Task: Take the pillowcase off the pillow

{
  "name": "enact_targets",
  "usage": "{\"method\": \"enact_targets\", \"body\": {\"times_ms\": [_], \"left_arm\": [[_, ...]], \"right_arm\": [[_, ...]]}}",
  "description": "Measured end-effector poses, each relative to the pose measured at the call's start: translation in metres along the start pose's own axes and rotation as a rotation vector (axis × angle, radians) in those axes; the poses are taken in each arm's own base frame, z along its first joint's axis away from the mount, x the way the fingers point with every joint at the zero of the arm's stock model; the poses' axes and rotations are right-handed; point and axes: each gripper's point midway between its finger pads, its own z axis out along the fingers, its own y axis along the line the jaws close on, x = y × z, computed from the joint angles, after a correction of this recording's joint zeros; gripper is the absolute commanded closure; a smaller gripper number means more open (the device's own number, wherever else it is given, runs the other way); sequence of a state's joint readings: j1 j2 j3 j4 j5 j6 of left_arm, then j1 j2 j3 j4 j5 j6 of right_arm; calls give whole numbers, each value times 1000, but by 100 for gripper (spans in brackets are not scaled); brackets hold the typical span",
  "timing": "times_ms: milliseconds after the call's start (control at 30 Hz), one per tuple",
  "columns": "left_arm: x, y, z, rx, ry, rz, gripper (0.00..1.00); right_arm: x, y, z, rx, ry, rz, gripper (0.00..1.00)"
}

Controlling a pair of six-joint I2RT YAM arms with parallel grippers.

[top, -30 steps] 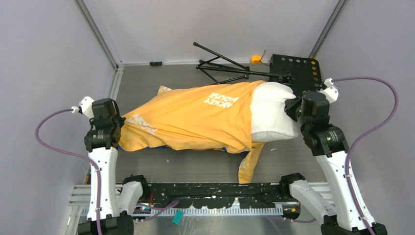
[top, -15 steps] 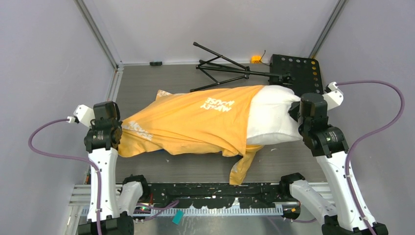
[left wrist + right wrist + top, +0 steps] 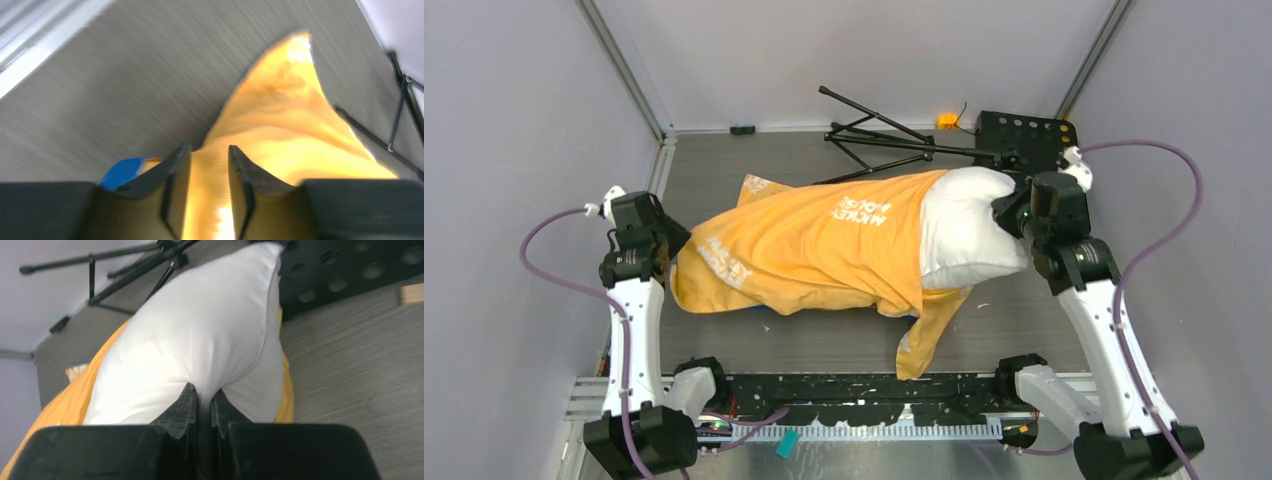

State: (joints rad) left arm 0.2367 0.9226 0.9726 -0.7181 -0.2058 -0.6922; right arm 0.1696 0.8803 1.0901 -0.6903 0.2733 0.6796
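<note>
- Pillowcase [image 3: 814,250] over most of pillow [image 3: 964,235], white end bare.
- Wrist views only: left end effector [image 3: 209,165] letting go of pillowcase cloth, right end effector [image 3: 204,400] clamped on pillow edge.

A folded black tripod [image 3: 894,142] is laid across the far side of the grey table [image 3: 724,165]. A black perforated plate [image 3: 1024,140] is set beside it. A small orange object [image 3: 947,121] is seen between them.

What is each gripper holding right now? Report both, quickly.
Left gripper: opening, letting go of the pillowcase.
Right gripper: closed on the pillow.
</note>
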Motion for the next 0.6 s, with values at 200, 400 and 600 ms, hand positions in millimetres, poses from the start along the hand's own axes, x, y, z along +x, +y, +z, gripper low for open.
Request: {"method": "enact_targets", "body": {"times_ms": [200,400,600], "left_arm": [[7,-51,-3,232,135,107,25],[14,-116,-54,491,137,244,20],[91,-180,-113,747,286,479,23]], "right_arm": [[49,49,39,-226,264,1,100],[102,85,21,-431,452,-22,100],[146,111,-2,-544,581,-143,100]]}}
